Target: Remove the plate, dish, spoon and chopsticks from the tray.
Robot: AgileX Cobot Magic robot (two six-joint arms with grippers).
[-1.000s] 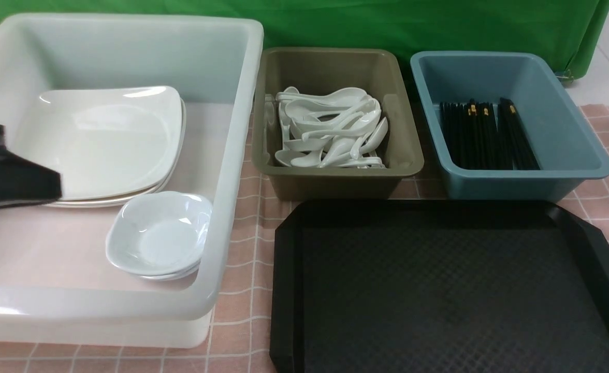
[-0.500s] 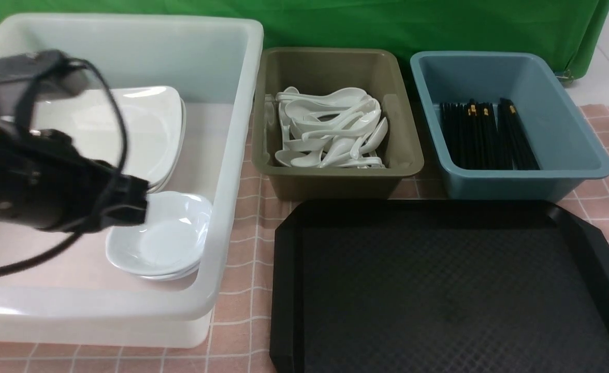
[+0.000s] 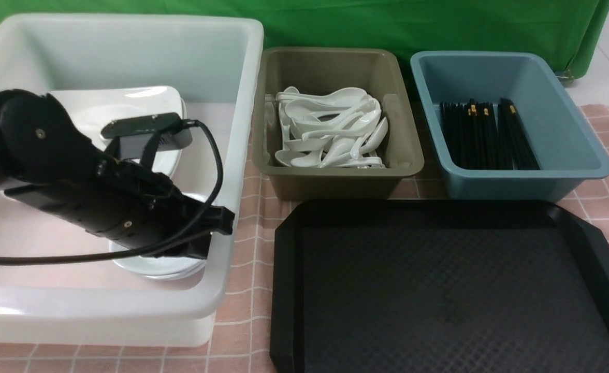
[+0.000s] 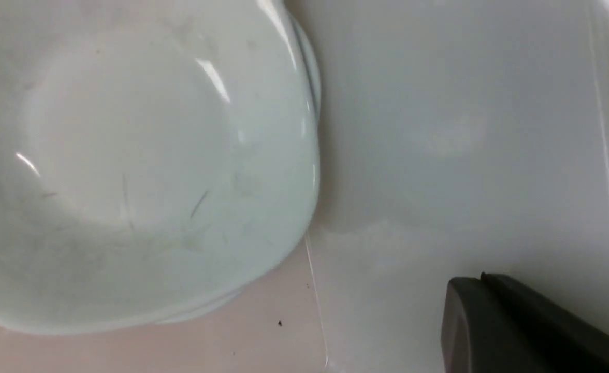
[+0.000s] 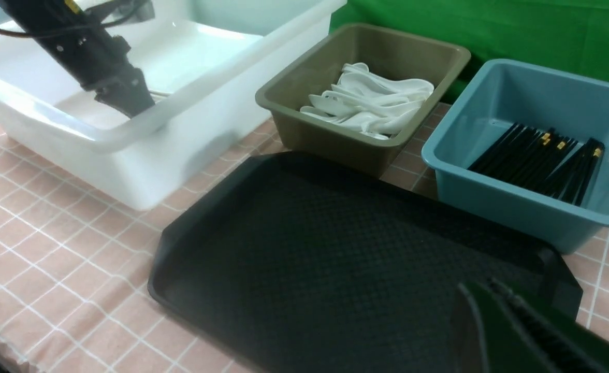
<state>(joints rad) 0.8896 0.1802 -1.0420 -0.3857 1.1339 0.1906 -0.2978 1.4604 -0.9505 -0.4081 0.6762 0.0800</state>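
Reaching into the white tub (image 3: 232,62), the left pincer (image 3: 220,223) is closed and empty, just above the stack of small glossy dishes (image 3: 154,267) by the tub's near right wall; at least two rims show. Behind lie stacked square plates (image 3: 144,101). One olive bin (image 3: 284,67) holds many white spoons (image 3: 330,129); one blue bin (image 3: 568,103) holds black chopsticks (image 3: 486,137). The diamond-textured black tray (image 3: 439,290) lies bare on the checked tabletop (image 3: 242,311). The right pincer (image 5: 511,331) is closed, empty, over the tray's corner.
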